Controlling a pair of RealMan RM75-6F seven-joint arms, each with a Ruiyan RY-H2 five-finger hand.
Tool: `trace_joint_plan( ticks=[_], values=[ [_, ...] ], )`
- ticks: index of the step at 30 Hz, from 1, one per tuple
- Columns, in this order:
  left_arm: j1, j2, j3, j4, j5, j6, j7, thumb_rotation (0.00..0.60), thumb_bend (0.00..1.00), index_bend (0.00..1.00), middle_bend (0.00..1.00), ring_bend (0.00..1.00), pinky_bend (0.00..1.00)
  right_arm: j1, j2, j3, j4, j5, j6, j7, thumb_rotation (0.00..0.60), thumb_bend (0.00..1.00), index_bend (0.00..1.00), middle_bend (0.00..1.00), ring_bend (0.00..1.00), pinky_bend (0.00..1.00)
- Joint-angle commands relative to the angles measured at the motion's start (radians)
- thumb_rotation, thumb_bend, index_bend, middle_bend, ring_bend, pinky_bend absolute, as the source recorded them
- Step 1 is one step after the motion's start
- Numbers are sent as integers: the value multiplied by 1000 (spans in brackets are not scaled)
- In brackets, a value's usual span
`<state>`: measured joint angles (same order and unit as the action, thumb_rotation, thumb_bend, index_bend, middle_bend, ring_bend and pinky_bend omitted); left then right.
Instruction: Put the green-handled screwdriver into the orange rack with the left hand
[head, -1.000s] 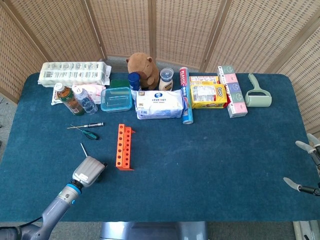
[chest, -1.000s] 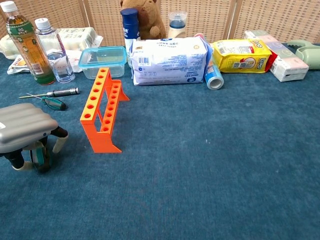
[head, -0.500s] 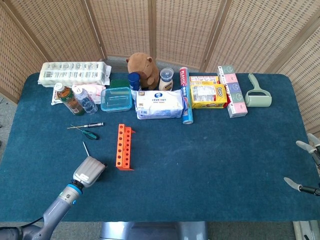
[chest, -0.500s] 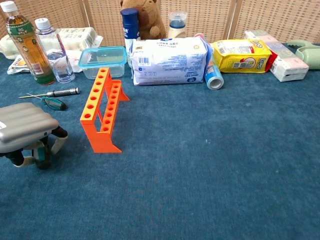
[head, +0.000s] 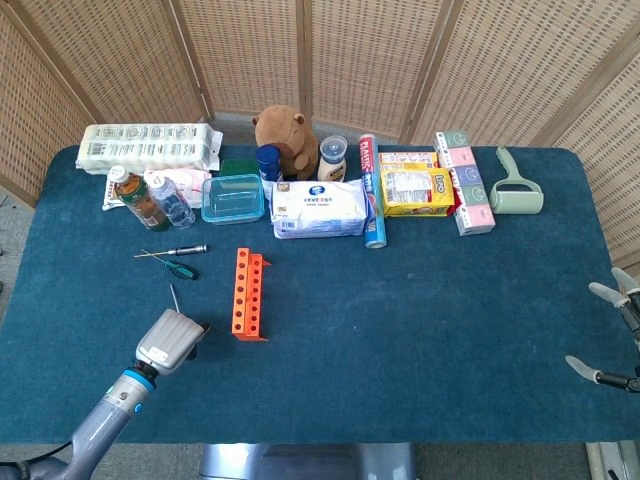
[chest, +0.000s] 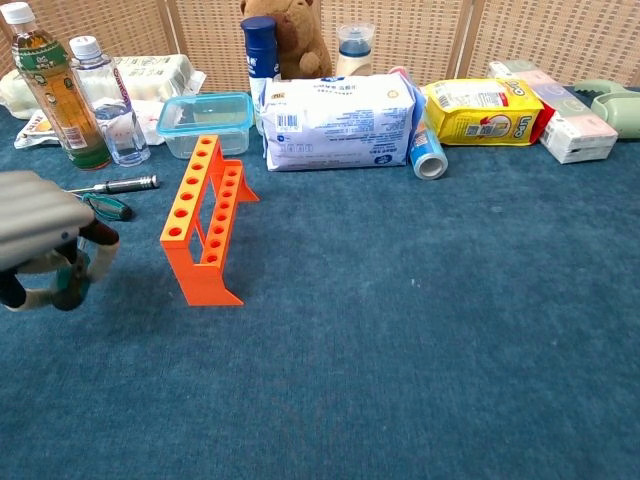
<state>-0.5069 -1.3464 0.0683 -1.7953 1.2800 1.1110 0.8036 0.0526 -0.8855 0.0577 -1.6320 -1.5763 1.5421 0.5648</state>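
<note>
Where wicker screens (head: 250, 50) back the blue-clothed table (head: 420, 330), the left hand (head: 168, 340) grips a green-handled screwdriver (chest: 72, 282), metal shaft (head: 174, 297) protruding; the right hand (head: 615, 335), fingers spread, holds nothing.

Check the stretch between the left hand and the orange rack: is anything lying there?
Nothing lies there. In the head view, only bare blue cloth separates the left hand from the orange rack; the chest view agrees.

Left hand (chest: 40, 240) has lifted with its screwdriver (head: 173, 297).
</note>
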Motion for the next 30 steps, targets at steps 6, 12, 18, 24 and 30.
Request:
trace_joint_plan(
  ticks=[6,12,18,24,30],
  values=[
    [26,95,-3,-89,73,68,-64,600,331,658,953,827,862,1,-1,-3,-3,-5,-1,-7,600,59,160,28,3,0],
    [43,161,-8,-130,114,102,-120,600,330,658,953,826,862,2,-4,-6,-7,-8,-4,-19,600,59,159,28,4,0],
    [65,226,-13,-173,159,143,-164,600,330,658,953,826,862,3,-5,-7,-10,-8,-5,-26,600,60,160,28,4,0],
    [80,268,-15,-207,186,167,-180,600,330,658,953,826,862,3,-4,-9,-11,-9,-7,-27,600,59,160,28,5,0],
    [95,330,-16,-274,221,178,-261,600,330,659,953,827,862,3,-2,-11,-14,-11,-8,-29,600,59,159,28,5,0]
  ],
)
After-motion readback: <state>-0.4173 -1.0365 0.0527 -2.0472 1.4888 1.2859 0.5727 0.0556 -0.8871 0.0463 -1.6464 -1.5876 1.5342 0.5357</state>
